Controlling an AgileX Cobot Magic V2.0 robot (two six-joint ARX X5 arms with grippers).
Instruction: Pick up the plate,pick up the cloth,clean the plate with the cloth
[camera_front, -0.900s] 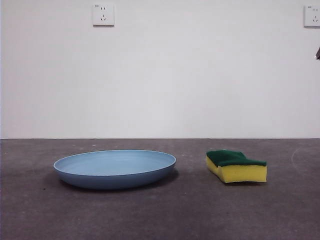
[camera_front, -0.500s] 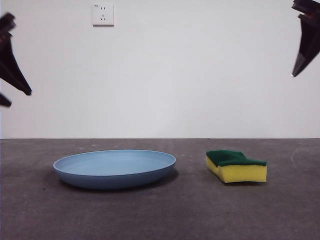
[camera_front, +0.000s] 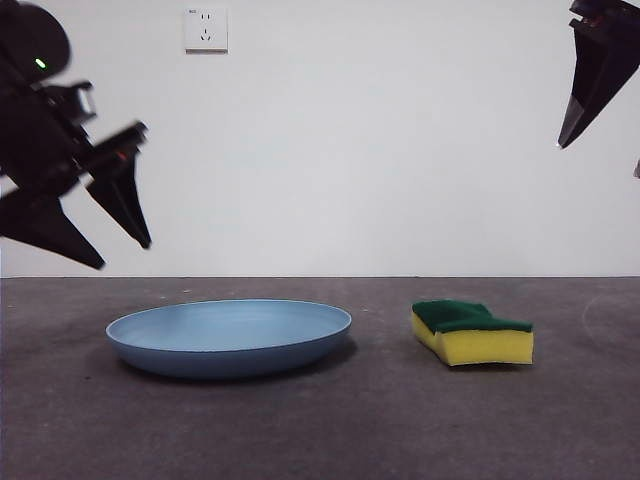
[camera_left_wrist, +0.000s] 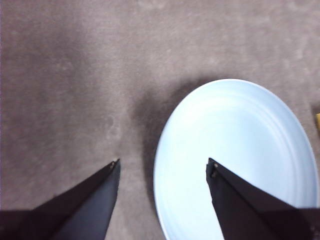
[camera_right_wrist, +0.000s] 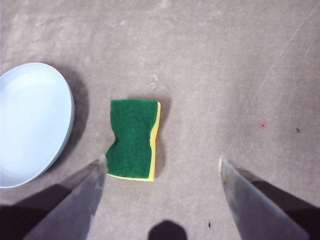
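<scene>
- Blue plate (camera_front: 229, 337) flat on grey table (camera_front: 360, 420); sponge (camera_front: 471, 332) beside it, green side up.
- Left gripper (camera_left_wrist: 162, 167) above plate rim, jaws apart.
- Right gripper (camera_right_wrist: 162, 162) high over sponge, jaws apart.

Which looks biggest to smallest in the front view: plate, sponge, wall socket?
1. Plate, by far the widest.
2. Sponge.
3. Wall socket, smallest as it looks, though it sits farther back on the wall, so its true size is unsure.

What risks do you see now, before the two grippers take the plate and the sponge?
The plate is shallow and lies flat on the table, so the open left gripper, hovering over its rim, may slip off the low edge. The sponge lies nearer one jaw of the open right gripper, so a straight descent might miss it.
</scene>
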